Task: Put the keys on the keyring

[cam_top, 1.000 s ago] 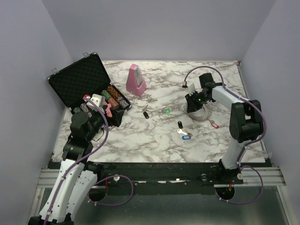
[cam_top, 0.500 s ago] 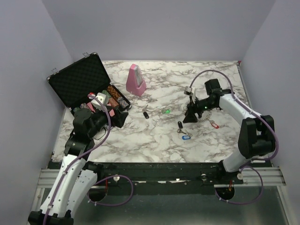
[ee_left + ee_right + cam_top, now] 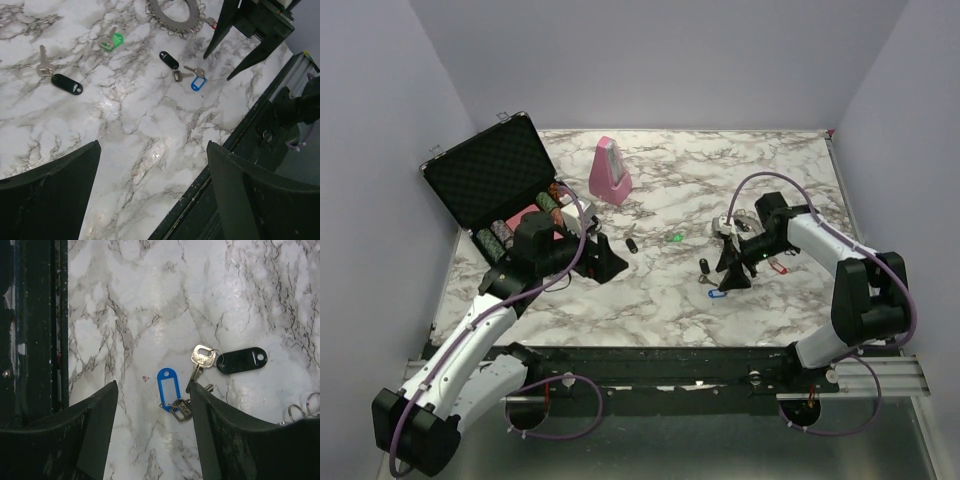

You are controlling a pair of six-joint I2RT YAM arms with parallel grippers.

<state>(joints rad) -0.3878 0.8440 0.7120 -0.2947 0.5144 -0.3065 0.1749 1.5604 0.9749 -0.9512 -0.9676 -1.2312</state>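
The blue-tagged key (image 3: 168,390) is being framed mid-picture between the right gripper's (image 3: 152,385) part-open, empty jaws, its tag lying lengthwise up the frame, across their closing line, while the left gripper (image 3: 152,146), wide open, is being held farther off.

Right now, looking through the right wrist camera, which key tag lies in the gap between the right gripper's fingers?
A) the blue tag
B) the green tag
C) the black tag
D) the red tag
A: the blue tag lies flat in the gap between the spread fingers of the right gripper, while the black tag sits off to the side, past one fingertip.
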